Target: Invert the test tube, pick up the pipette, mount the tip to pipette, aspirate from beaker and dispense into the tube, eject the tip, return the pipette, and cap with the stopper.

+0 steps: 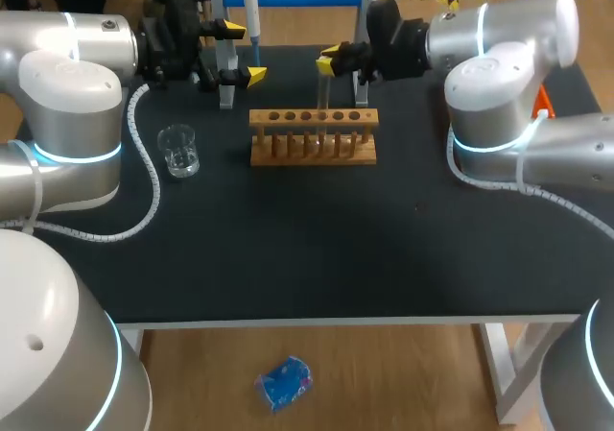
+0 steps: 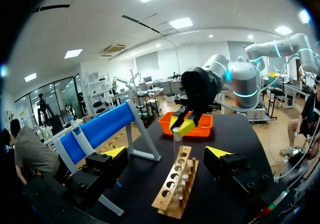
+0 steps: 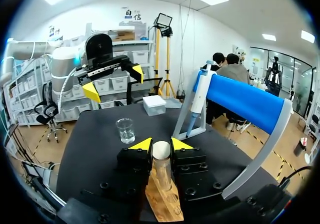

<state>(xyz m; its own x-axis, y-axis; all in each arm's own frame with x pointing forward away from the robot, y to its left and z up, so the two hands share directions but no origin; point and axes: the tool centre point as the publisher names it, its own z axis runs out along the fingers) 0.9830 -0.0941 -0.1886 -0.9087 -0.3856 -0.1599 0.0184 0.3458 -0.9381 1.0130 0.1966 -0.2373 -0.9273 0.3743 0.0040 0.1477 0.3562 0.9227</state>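
A clear test tube (image 1: 323,91) stands upright in a hole of the wooden rack (image 1: 313,136), and my right gripper (image 1: 332,62) is shut on it. In the right wrist view the tube (image 3: 161,159) sits between the yellow tips of the right gripper (image 3: 161,144), with the rack (image 3: 162,204) beneath. My left gripper (image 1: 236,54) stands open and empty behind the rack's left end, close to the pipette (image 1: 250,7) hanging on its blue stand. In the left wrist view the left gripper (image 2: 167,153) faces the rack (image 2: 176,186) and the right gripper (image 2: 182,124). A glass beaker (image 1: 178,150) stands left of the rack.
A white box (image 3: 154,105) sits at the table's far side beyond the beaker (image 3: 125,130). An orange tray (image 2: 193,126) lies to the right of the right gripper. The blue pipette stand (image 3: 245,104) runs along the back edge. The black tabletop (image 1: 317,249) in front of the rack is bare.
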